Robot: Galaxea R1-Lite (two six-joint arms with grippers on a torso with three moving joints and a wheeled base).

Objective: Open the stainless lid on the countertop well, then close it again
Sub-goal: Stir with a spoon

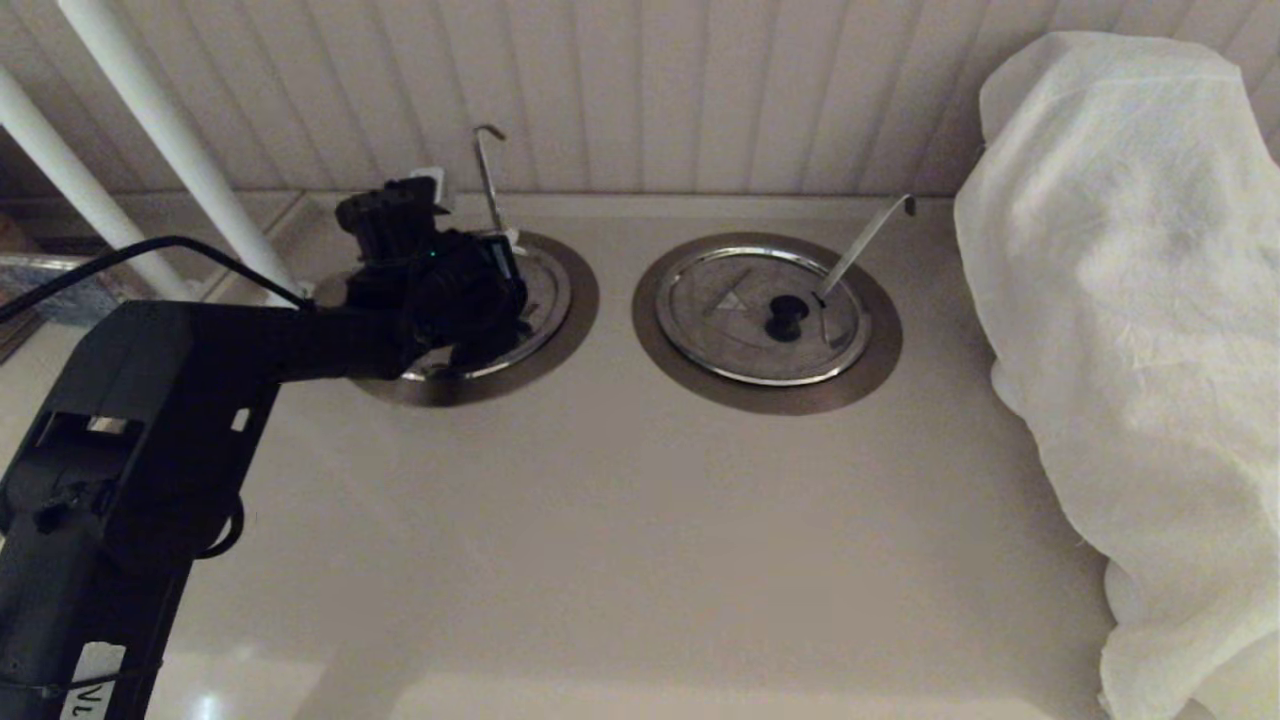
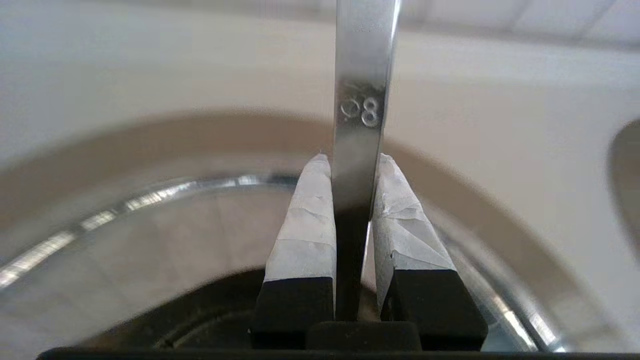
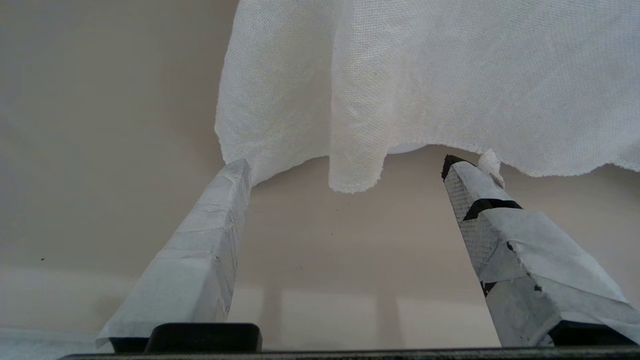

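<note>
Oddly, the left gripper (image 2: 352, 165) has its jaws clenched on the ladle handle (image 2: 361, 100), not the knob of the stainless lid (image 1: 545, 290), which sits flat in the countertop well (image 1: 575, 330) on the table. Pulling would likely lift only the ladle or jam it in the notch. The right gripper (image 3: 345, 170) idles, jaws spread, near the white cloth (image 3: 425, 75).

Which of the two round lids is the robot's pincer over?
The stainless lid on the robot's left, whose ladle handle stands nearly upright. The left pincer hangs over it. The other lid has a far-leaning handle and nothing above.
</note>
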